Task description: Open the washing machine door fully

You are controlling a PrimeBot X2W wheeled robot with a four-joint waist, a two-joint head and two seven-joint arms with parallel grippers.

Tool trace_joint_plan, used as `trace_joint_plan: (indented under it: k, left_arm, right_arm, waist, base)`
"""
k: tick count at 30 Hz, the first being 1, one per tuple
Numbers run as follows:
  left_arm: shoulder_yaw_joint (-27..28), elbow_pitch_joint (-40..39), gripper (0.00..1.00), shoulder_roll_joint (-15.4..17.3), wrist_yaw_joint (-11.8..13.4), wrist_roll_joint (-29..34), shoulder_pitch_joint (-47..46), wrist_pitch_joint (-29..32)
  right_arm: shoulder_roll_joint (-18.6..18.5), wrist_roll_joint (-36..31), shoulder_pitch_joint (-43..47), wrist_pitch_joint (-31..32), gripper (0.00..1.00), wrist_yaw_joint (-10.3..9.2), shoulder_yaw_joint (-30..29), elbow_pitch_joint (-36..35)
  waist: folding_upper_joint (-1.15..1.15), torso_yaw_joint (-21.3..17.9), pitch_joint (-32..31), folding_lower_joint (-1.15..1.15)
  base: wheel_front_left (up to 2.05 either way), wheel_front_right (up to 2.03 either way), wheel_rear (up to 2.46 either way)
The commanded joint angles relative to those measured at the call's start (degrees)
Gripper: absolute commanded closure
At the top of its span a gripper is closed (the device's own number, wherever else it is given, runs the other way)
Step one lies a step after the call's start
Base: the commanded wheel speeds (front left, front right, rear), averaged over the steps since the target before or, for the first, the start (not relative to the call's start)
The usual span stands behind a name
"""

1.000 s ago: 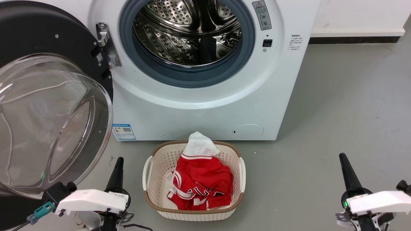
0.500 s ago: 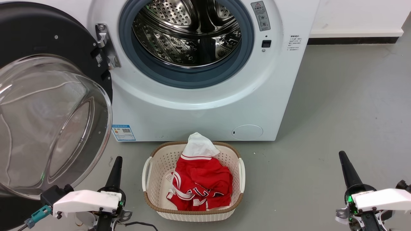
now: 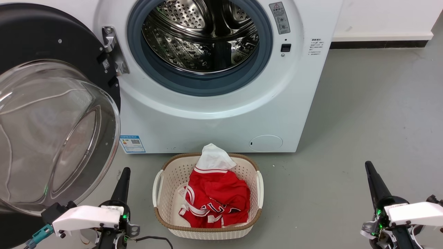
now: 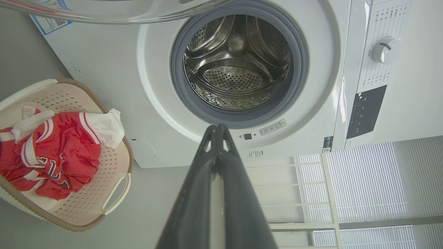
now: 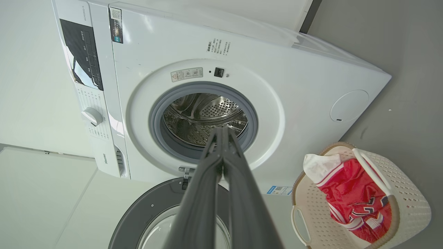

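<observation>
Standing wide open just left of and beyond the left gripper [image 3: 125,172], whose jaws are pressed together and empty, the washing machine door [image 3: 41,38] bares the drum [image 3: 204,34]; the right gripper [image 3: 369,166], likewise closed on nothing, sits well apart.

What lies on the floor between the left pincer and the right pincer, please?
In the head view, a laundry basket holding red and white clothing sits between the left pincer and right pincer; to the right of it, bare floor.

Grey floor [image 3: 363,121] bears washing machine [image 3: 207,128] and basket [image 3: 169,183].
</observation>
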Motion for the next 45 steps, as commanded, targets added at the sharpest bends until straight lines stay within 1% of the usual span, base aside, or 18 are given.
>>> trace_joint_plan:
  k: [1,32,45]
  left_arm:
    - [0.4,-0.1,1.00,0.0,-0.6,-0.9,-1.1,0.2]
    - [3.8,0.9,1.00,-1.5,-3.1,-12.6,-1.2,3.8]
    - [4.0,0.9,1.00,-1.6,-3.1,-12.3,-1.2,3.9]
  right_arm:
    - [-0.2,1.1,-1.4,0.2,1.00,0.01,-0.1,0.1]
    - [0.0,14.3,-2.9,2.7,1.00,0.00,-0.9,2.4]
    - [0.2,13.9,-2.8,2.7,1.00,0.00,-1.0,2.4]
  waist:
    - [0.00,0.0,0.0,-0.01]
    - [0.00,-0.5,-0.4,-0.01]
    - [0.00,-0.5,-0.4,-0.01]
  base:
    - [0.00,0.00,0.00]
    - [0.00,0.00,0.00]
    - [0.00,0.00,0.00]
